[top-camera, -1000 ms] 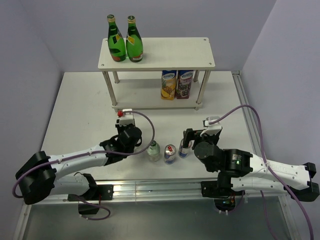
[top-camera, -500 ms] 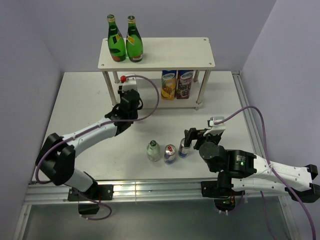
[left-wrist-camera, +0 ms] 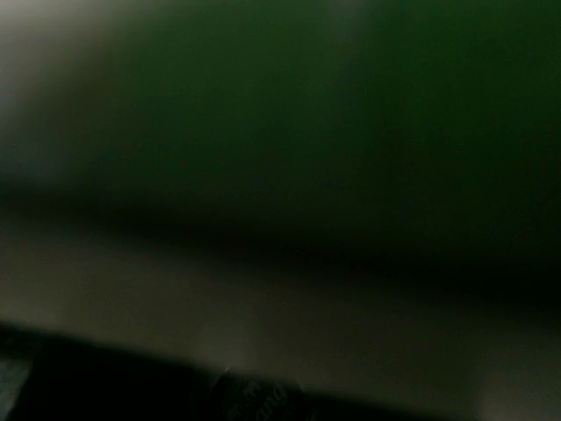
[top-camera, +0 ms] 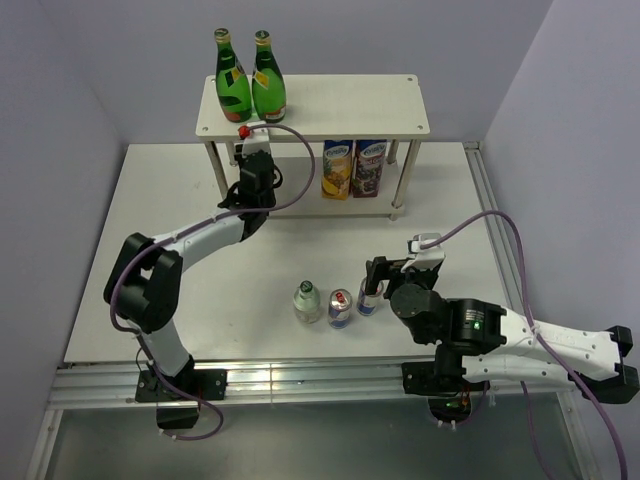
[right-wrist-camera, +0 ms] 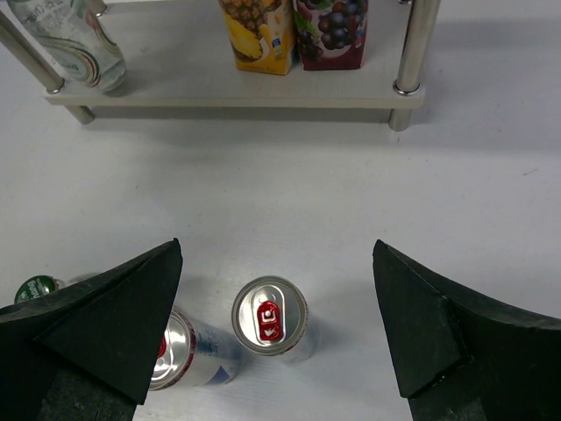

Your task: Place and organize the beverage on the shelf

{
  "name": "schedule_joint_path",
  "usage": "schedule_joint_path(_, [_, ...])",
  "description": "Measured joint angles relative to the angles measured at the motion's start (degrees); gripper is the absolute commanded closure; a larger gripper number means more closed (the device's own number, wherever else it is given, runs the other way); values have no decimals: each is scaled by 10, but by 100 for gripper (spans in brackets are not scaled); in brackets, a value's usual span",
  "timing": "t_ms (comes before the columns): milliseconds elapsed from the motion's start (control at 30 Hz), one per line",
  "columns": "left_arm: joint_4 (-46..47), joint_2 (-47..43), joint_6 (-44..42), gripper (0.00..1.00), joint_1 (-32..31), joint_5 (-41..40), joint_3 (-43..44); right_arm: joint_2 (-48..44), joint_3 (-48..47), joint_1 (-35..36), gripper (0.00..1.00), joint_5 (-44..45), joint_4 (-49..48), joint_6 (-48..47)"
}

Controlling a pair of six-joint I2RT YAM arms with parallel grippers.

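Note:
Two green glass bottles (top-camera: 233, 92) (top-camera: 268, 92) stand at the left end of the shelf's (top-camera: 350, 105) top board. A small clear bottle (right-wrist-camera: 66, 39) rests at the left end of the lower board, where my left gripper (top-camera: 252, 170) reaches in under the top board. Its jaws are hidden and its own view is dark; it is shut on that bottle. Another clear bottle (top-camera: 308, 301) and two slim cans (top-camera: 340, 308) (top-camera: 368, 298) stand on the table. My right gripper (right-wrist-camera: 275, 246) hangs open above the right-hand can (right-wrist-camera: 269, 314), not touching it.
Two juice cartons (top-camera: 337, 168) (top-camera: 369, 166) stand on the right half of the lower board, by the metal posts (right-wrist-camera: 410, 53). The second can (right-wrist-camera: 180, 351) and the clear bottle's green cap (right-wrist-camera: 35, 288) sit just left of my right gripper's left finger.
My left arm has stretched from the table's front, beside the clear bottle, up to the shelf's lower board. The right arm has barely shifted and stays open.

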State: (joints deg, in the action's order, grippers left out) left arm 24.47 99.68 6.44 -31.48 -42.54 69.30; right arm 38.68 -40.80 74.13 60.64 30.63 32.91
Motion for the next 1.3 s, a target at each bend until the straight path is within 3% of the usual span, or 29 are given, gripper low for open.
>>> schedule_joint_path(367, [94,31,-13,100,8,-4,2,30,0,0,4,2,0,-3])
schedule_joint_path(833, [225,46,-8,100,9,-21,-57,37,0,0,4,4,0,-4])
schedule_joint_path(933, [242,53,-8,80,9,-30,-57,39,0,0,4,4,1,-3])
schedule_joint_path(967, [247,56,-8,63,9,-34,-57,39,0,0,4,4,1,-3])
schedule_joint_path(1000, [249,57,-8,54,9,-36,-57,39,0,0,4,4,1,-3])
schedule_joint_path(1167, [259,63,-7,34,9,-44,-51,39,0,0,4,5,1,-3])
schedule_joint_path(1300, [259,66,-6,31,9,-49,-48,39,0,0,4,6,1,-3])
